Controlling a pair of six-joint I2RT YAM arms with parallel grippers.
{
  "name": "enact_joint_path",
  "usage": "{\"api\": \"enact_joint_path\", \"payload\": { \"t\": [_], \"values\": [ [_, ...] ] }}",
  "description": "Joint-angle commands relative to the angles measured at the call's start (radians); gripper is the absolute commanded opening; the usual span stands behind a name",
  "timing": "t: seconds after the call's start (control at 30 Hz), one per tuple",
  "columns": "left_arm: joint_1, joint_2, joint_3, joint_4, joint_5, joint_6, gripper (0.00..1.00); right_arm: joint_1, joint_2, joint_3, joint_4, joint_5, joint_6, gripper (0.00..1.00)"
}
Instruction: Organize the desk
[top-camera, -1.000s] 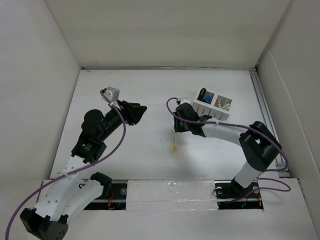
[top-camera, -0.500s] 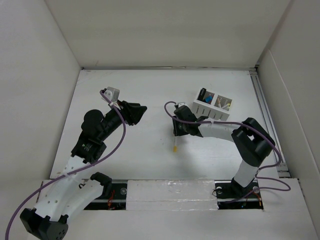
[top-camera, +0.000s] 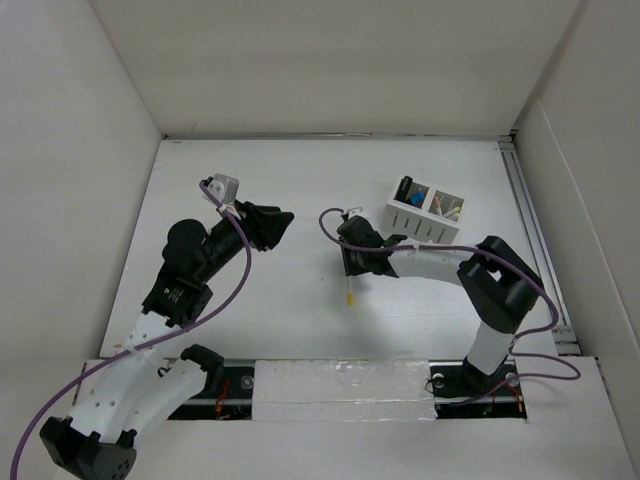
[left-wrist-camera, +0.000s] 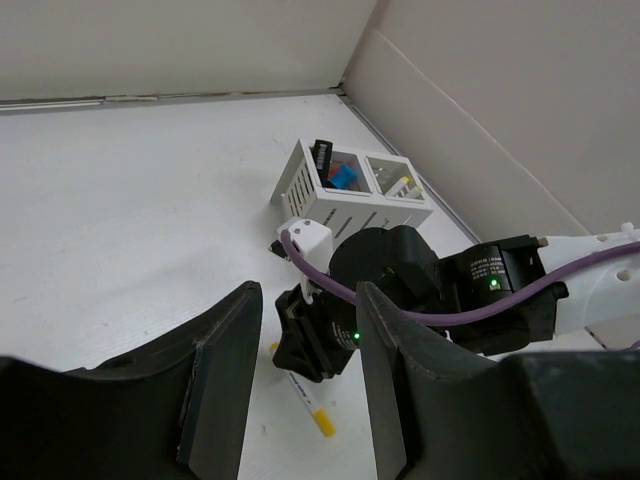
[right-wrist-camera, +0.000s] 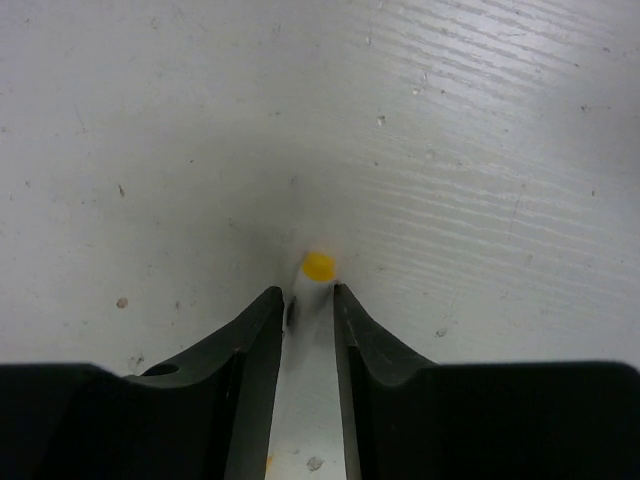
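Observation:
A white marker with a yellow end (top-camera: 351, 290) lies near the middle of the white desk (top-camera: 290, 180). My right gripper (top-camera: 352, 268) is low over it. In the right wrist view the marker (right-wrist-camera: 312, 330) sits between the two fingers (right-wrist-camera: 255, 340), which are closing on it, and its yellow tip (right-wrist-camera: 318, 265) pokes out past them onto the desk. My left gripper (top-camera: 278, 224) hovers open and empty to the left. Its wrist view looks between its fingers (left-wrist-camera: 225, 360) at the right gripper (left-wrist-camera: 310, 335) and the marker (left-wrist-camera: 308, 402).
A small white slotted organizer box (top-camera: 425, 210) with a few small items in it stands behind the right gripper; it also shows in the left wrist view (left-wrist-camera: 345, 195). A metal rail (top-camera: 527, 225) runs along the desk's right edge. White panels wall the desk.
My right gripper has moved left and down over the marker, its fingers now on either side of it. The marker and my left arm have not moved.

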Motion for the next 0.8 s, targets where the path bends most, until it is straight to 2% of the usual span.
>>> {"api": "enact_joint_path", "payload": {
  "t": [0.0,0.03,0.13,0.2,0.43,0.57,0.77],
  "values": [
    [-0.003,-0.019,-0.001,0.055,0.010,-0.001,0.39,0.026,0.024,0.019,-0.078,0.039,0.019,0.31],
    [-0.003,-0.014,-0.002,0.055,0.004,-0.001,0.39,0.026,0.027,0.028,-0.082,0.039,0.021,0.20],
    [-0.003,-0.002,0.001,0.052,0.013,-0.001,0.38,0.037,0.033,0.020,-0.066,0.036,0.025,0.03],
    [-0.003,-0.011,-0.002,0.058,0.016,-0.001,0.38,0.037,0.028,0.017,-0.047,0.049,0.028,0.01],
    [-0.003,-0.010,-0.001,0.058,0.019,-0.002,0.38,0.011,-0.136,0.003,0.019,0.091,0.024,0.00],
    [-0.003,0.001,0.001,0.053,0.008,-0.001,0.38,-0.061,-0.281,-0.014,0.066,0.102,0.025,0.00],
    [-0.003,-0.011,-0.002,0.055,0.008,-0.002,0.39,-0.251,-0.554,-0.090,0.215,0.194,0.024,0.00]
  ]
}}
